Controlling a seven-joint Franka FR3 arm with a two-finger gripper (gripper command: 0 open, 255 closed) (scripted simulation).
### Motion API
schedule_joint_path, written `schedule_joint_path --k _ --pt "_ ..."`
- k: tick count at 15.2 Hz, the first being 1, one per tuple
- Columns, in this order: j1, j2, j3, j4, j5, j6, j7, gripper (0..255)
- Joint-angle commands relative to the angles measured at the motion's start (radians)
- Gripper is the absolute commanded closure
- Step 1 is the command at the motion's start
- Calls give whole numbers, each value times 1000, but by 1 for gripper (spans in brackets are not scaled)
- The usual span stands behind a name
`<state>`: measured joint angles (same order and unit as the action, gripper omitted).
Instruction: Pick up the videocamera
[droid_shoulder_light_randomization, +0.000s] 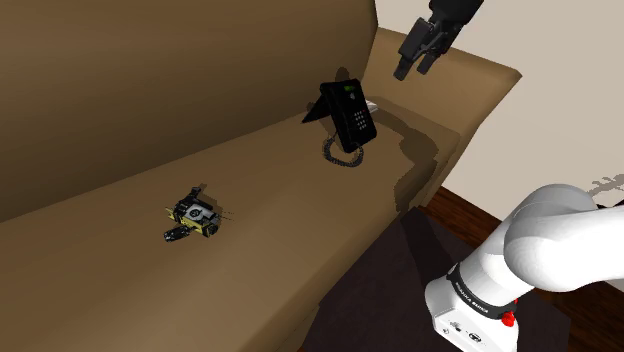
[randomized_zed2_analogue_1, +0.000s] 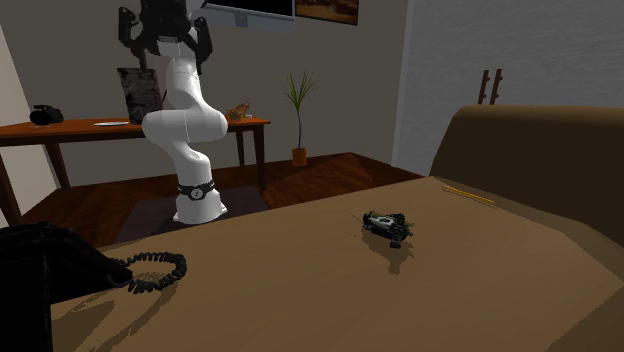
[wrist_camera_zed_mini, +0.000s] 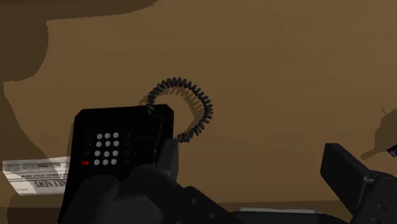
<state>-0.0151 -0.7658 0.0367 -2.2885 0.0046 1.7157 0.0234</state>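
The videocamera (droid_shoulder_light_randomization: 195, 213) is a small black and yellow object lying on the brown sofa seat (droid_shoulder_light_randomization: 280, 190), toward the shoulder view's left. The second exterior view has the videocamera (randomized_zed2_analogue_1: 388, 227) at mid-seat. My gripper (droid_shoulder_light_randomization: 415, 62) hangs high above the sofa's armrest end, far from the videocamera and above a black desk phone (droid_shoulder_light_randomization: 348, 115). In the wrist view the gripper (wrist_camera_zed_mini: 254, 175) is open, its fingers (wrist_camera_zed_mini: 167, 159) wide apart with nothing between them, looking down on the phone (wrist_camera_zed_mini: 118, 146).
The phone's coiled cord (wrist_camera_zed_mini: 191, 108) trails over the seat. A folded newspaper (wrist_camera_zed_mini: 35, 175) lies beside the phone. The sofa back (droid_shoulder_light_randomization: 150, 90) rises behind the seat. A wooden table (randomized_zed2_analogue_1: 120, 128) and a potted plant (randomized_zed2_analogue_1: 298, 120) stand behind the arm's stand.
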Motion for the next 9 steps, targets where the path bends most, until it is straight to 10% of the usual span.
schedule_joint_path --k 1,9 --pt "0 0 0 0 0 0 0 0" --pt "61 175 93 -20 52 157 41 0"
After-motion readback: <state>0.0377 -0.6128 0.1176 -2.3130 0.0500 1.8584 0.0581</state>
